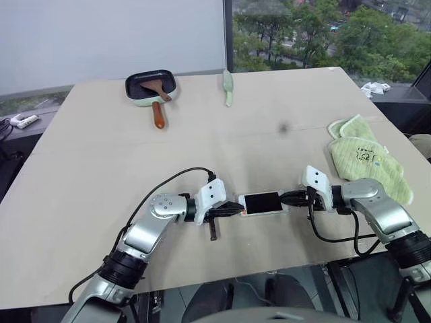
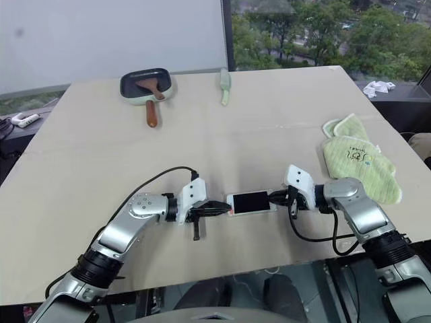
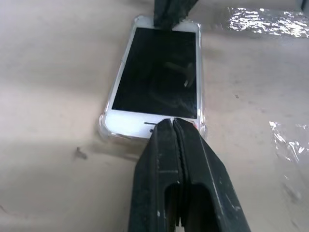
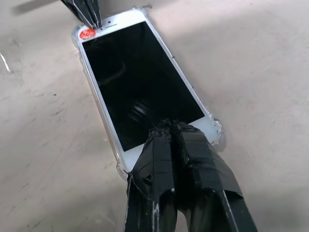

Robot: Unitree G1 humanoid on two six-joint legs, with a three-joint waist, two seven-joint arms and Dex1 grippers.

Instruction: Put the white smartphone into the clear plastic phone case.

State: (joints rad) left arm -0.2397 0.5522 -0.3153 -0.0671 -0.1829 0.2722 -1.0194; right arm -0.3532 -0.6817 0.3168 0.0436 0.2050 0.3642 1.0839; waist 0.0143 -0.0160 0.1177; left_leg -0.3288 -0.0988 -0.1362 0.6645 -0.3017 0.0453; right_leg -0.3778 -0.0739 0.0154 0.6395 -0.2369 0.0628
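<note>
The white smartphone point(image 1: 262, 202) lies flat and screen up near the table's front edge, between my two grippers. It sits inside the clear plastic phone case point(image 3: 102, 126), whose raised rim and bumper corners point(image 4: 219, 133) show around it. My left gripper point(image 1: 232, 210) is shut, and its tips point(image 3: 173, 123) rest on the phone's left end. That end carries the earpiece slot and a red sticker. My right gripper point(image 1: 286, 198) is shut too, with its tips point(image 4: 170, 126) pressing on the phone's right end. Neither gripper clasps the phone.
A green pan point(image 1: 151, 86) holding a brown spatula and a pale green utensil point(image 1: 227, 87) lie at the table's far side. Green quilted mitts point(image 1: 367, 158) lie at the right. A crinkled piece of clear film point(image 3: 260, 19) lies on the table near the phone.
</note>
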